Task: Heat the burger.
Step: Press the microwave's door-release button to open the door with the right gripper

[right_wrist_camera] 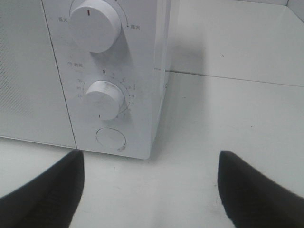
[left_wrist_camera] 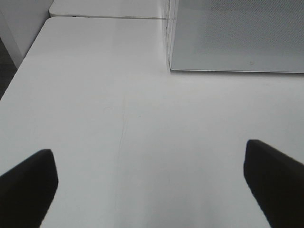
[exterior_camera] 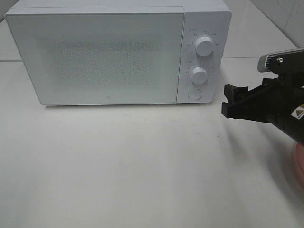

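The left jaws stand wide apart over the smooth white counter (exterior_camera: 142,166), near its left edge, with nothing between them and touching nothing. The right jaws, black and blocky on the right arm (exterior_camera: 280,107), are also well open and empty. They hover off the counter near the front right corner of the boxy white microwave oven (exterior_camera: 109,57), facing its control panel. The microwave's door is shut, flat and finely speckled. Beside the door are two round white knobs (exterior_camera: 204,46) and a flat round button (exterior_camera: 194,94). A sliver of glossy pink plate rim (exterior_camera: 299,166) shows at the counter's right edge, under the arm. The burger shows in no view.
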Motion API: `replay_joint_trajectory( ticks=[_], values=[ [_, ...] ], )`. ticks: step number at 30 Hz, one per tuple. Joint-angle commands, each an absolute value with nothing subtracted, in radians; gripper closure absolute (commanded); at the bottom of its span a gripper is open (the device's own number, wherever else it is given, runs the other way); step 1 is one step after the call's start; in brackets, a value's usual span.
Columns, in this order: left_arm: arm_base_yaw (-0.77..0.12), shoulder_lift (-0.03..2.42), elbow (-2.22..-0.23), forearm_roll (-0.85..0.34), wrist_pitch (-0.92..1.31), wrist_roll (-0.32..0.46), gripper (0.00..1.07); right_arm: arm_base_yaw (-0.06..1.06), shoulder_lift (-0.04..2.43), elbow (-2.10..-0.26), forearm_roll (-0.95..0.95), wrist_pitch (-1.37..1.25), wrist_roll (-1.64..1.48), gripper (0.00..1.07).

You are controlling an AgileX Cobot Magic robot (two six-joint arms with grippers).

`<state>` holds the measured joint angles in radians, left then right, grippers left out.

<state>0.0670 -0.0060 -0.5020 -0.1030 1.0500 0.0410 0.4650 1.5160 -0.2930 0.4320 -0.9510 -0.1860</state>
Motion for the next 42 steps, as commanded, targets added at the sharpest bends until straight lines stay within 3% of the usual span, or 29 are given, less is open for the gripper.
replay_joint_trajectory(
  ticks=[1,15,42],
  values=[
    [0.068,-0.030,-0.499,-0.107,1.037,0.040,0.07,0.531,1.559,-0.293,0.529,-1.043,-0.210,0.32],
    [0.068,-0.030,-0.499,-0.107,1.037,0.040,0.07,0.738,1.709,-0.327,0.801,-1.193,-0.215,0.32],
    [0.068,-0.030,-0.499,-0.106,1.037,0.040,0.07,0.739,1.832,-0.446,0.794,-1.165,-0.159,0.32]
  ],
)
